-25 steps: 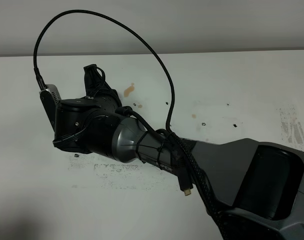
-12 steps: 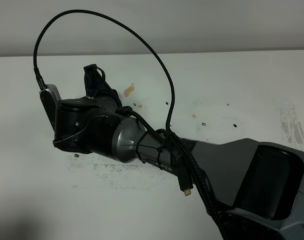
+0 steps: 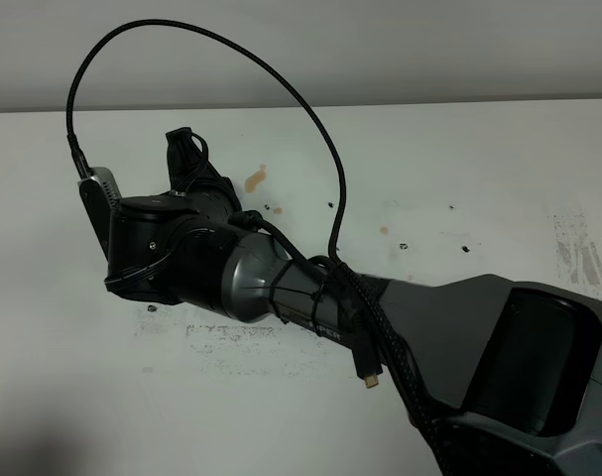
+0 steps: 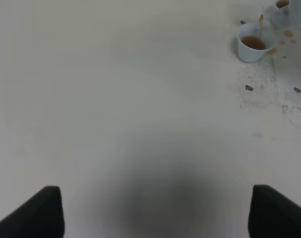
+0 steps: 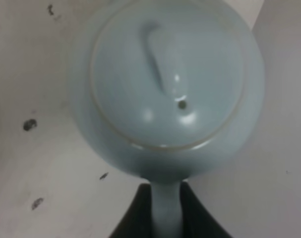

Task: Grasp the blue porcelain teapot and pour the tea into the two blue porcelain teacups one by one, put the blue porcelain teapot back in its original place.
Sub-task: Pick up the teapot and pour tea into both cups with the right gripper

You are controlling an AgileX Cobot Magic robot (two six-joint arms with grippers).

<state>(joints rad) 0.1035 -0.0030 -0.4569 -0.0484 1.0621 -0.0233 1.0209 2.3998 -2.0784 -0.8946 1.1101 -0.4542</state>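
Nothing moved, arm [image 3: 251,278] hides teapot [image 5: 165,84], stained table [image 3: 479,169]

- The teapot [image 5: 165,94] was smooth, glossy glazed porcelain, with small highlights on its lid.
- The teacup [image 4: 253,43] looked smoothly glazed too.
- The table [image 3: 459,178] was matt white, scuffed and stained.
- The right arm [image 3: 181,248] had matt black plastic and a satin grey section.
- Its cable [image 3: 385,337] was braided.

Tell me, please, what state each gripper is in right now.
Left gripper: open, holding nothing.
Right gripper: closed on the handle of the blue porcelain teapot.
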